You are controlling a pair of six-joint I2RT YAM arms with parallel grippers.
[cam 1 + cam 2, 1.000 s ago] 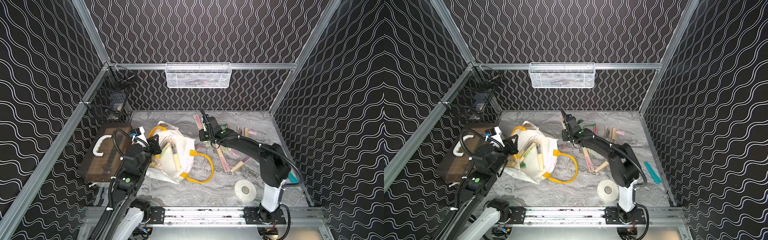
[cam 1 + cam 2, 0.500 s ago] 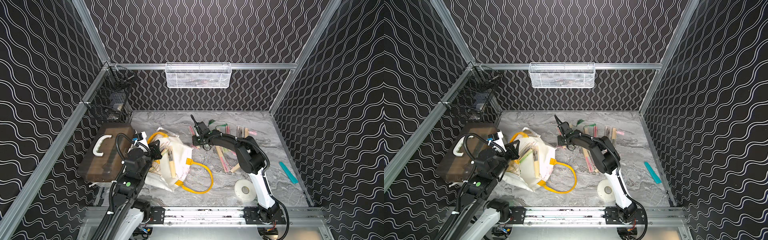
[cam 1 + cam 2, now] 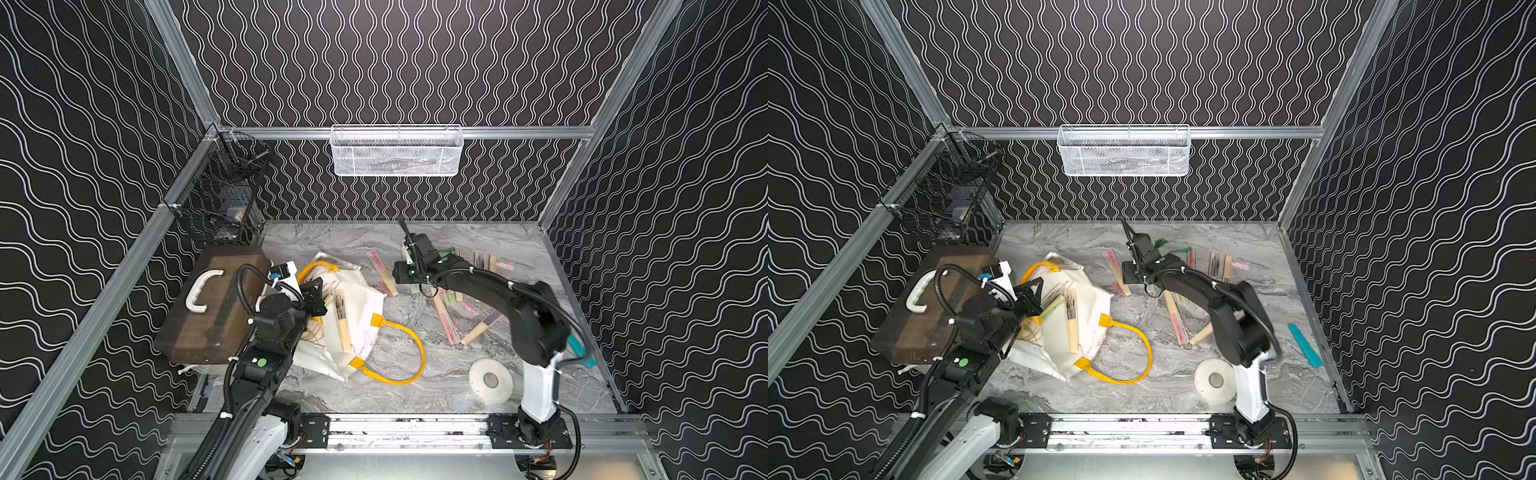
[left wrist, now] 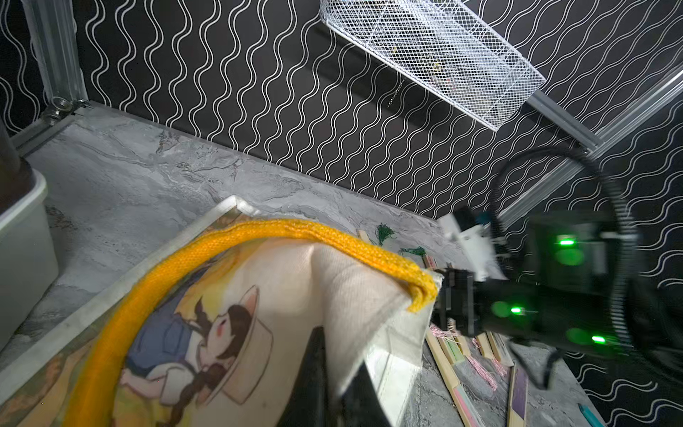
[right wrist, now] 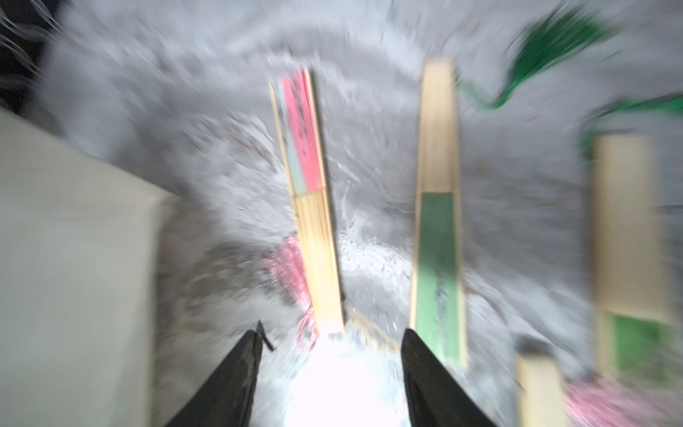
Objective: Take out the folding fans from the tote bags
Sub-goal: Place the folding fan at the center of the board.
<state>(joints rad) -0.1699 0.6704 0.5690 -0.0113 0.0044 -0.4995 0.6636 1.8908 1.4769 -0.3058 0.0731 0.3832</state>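
A white tote bag (image 3: pixel 361 307) (image 3: pixel 1092 303) with yellow handles lies left of centre in both top views. My left gripper (image 4: pixel 332 373) (image 3: pixel 314 293) is shut on the canvas edge of the tote bag (image 4: pixel 281 295) at its mouth. A tan folding fan with ink-black folds (image 3: pixel 341 320) (image 3: pixel 1072 322) lies in the bag's opening. My right gripper (image 5: pixel 330 332) (image 3: pixel 400 272) hangs open just right of the bag. A pink folding fan (image 5: pixel 308 207) (image 3: pixel 381 272) lies free on the table, its end just ahead of the tips. A green fan (image 5: pixel 438 258) lies beside it.
Several more fans (image 3: pixel 446 320) lie scattered right of centre. A brown-lidded box (image 3: pixel 212 307) stands left of the bag. A white tape roll (image 3: pixel 490 379) sits at the front right, a teal bar (image 3: pixel 1304 345) by the right wall. A white wire basket (image 3: pixel 397 151) hangs at the back.
My right gripper came down slightly and opened, and the pink fan it carried now lies on the table. The left gripper, still shut on the canvas, shifted slightly with the bag.
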